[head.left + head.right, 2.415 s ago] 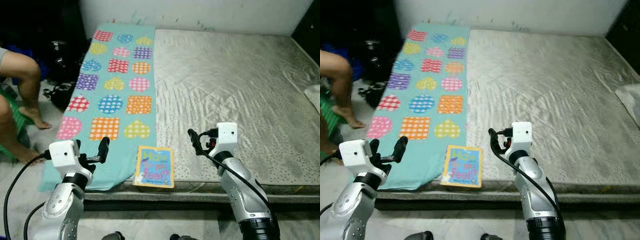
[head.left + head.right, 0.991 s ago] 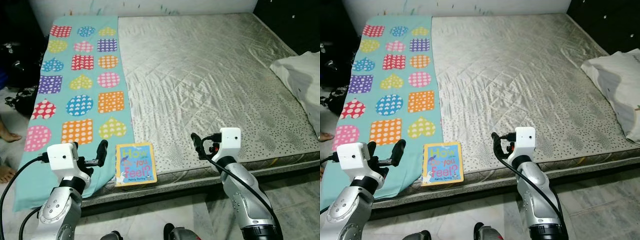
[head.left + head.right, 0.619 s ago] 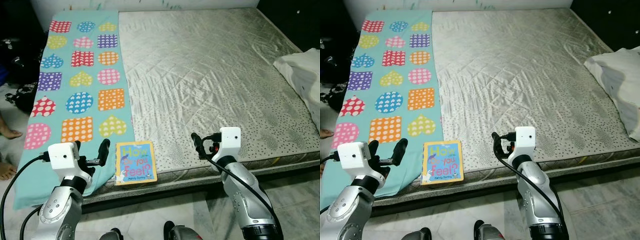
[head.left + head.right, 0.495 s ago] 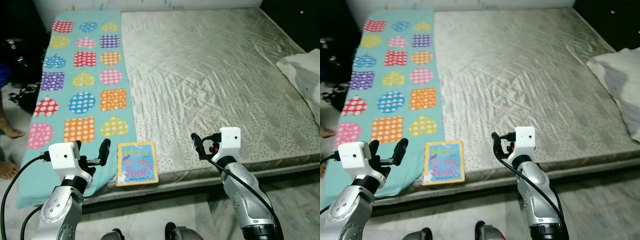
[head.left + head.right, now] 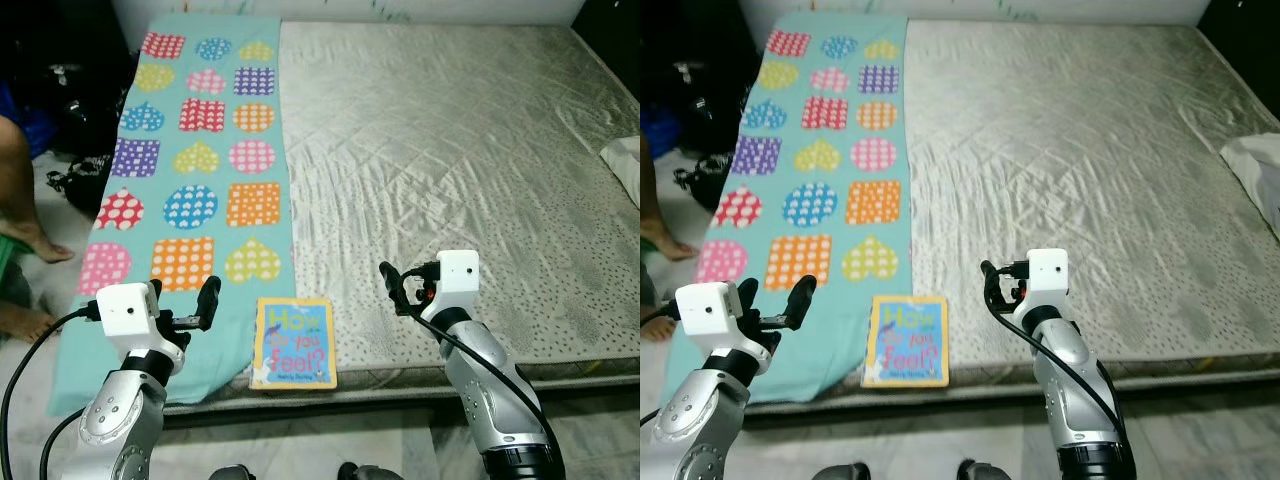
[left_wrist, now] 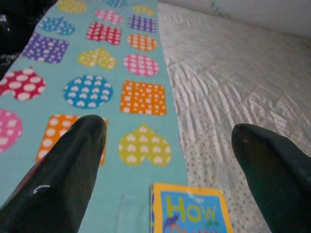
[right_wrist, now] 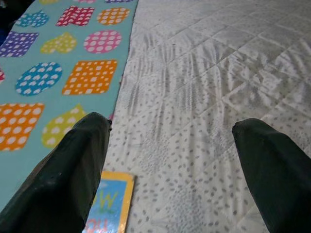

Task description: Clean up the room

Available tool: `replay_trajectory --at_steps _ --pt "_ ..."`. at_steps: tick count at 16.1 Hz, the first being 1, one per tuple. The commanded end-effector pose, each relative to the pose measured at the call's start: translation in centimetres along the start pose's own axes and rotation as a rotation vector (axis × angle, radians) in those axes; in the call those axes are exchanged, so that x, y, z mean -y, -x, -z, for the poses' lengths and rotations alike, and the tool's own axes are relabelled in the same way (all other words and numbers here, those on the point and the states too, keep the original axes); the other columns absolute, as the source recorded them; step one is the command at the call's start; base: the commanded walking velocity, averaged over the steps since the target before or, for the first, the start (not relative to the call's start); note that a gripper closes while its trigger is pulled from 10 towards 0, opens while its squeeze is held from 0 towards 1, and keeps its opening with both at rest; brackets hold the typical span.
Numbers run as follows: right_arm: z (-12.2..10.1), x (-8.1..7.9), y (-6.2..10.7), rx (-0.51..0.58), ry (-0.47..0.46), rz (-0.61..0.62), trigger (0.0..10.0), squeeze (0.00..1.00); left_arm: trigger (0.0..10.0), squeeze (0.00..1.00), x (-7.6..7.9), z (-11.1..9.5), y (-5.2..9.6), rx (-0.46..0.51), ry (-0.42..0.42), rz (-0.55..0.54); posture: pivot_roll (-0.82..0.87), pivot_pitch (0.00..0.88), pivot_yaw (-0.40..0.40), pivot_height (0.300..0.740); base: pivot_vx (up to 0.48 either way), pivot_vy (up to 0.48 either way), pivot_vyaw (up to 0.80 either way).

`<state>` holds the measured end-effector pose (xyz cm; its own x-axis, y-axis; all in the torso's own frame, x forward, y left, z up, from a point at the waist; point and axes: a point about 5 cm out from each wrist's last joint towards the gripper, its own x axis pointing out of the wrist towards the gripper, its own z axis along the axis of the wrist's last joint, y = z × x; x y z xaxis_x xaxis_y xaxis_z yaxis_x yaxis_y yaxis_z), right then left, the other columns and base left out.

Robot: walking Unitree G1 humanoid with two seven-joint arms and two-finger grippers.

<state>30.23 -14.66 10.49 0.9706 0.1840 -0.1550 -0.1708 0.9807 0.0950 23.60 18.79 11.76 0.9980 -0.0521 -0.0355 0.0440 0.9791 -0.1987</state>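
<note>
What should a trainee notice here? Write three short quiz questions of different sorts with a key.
1. True or false: the book lies at the near edge of the mattress, between the two claws.
2. Which is the book touching? A) the pillow B) the patterned sheet C) a claw
3. Fill in: the left claw and the right claw each stand ____, holding nothing.

Key
1. True.
2. B: its left edge meets the sheet; the pillow lies at the far right edge, and both claws hang apart from the book.
3. Open.
</note>
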Motion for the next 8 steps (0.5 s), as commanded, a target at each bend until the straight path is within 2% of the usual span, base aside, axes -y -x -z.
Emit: replay_trajectory --at_steps 1,2,8 --pt "0.35 0.22 0.12 -0.011 0.007 0.004 10.0 0.00 10.0 0.00 0.09 0.11 0.19 -0.011 0.000 0.012 0.04 0.202 -0.025 0.740 0.247 0.000 0.00" --pt "0.36 0.22 0.11 -0.010 0.008 0.003 10.0 0.00 10.0 0.00 0.10 0.12 0.18 -0.011 0.001 0.013 0.04 0.202 -0.025 0.740 0.247 0.000 0.00" --pt "0.55 0.44 0.01 -0.014 0.020 0.006 10.0 0.00 10.0 0.00 0.18 0.43 0.06 -0.027 0.010 0.016 0.04 0.194 -0.027 0.740 0.000 0.000 0.00"
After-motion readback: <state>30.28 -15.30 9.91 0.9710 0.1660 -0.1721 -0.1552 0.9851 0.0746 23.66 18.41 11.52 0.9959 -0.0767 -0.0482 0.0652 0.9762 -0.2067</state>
